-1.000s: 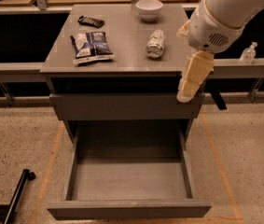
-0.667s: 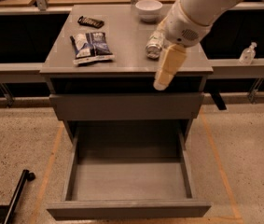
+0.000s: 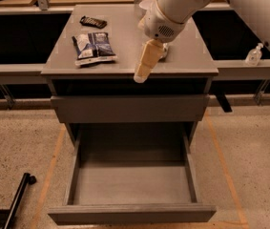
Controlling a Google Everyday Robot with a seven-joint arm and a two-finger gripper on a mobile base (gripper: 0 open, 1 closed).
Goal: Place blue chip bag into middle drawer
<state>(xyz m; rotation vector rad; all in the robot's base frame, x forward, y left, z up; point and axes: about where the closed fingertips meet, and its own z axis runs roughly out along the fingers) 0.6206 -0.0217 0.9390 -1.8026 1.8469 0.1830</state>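
I am at the reaching step. My gripper [image 3: 144, 67] hangs over the front edge of the cabinet top [image 3: 187, 61], carrying nothing, and it is open. The blue chip bag [image 3: 94, 46] lies flat to its left, a little farther back and apart from it. The middle drawer [image 3: 129, 182] stands pulled out below. Next, I judge, I must shift left over the bag and descend to grasp it.

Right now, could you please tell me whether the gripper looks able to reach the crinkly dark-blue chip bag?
Probably yes: the gripper hovers over the grey cabinet top's front edge, right of the crinkly dark-blue chip bag, with only bare surface between them and nothing on it.
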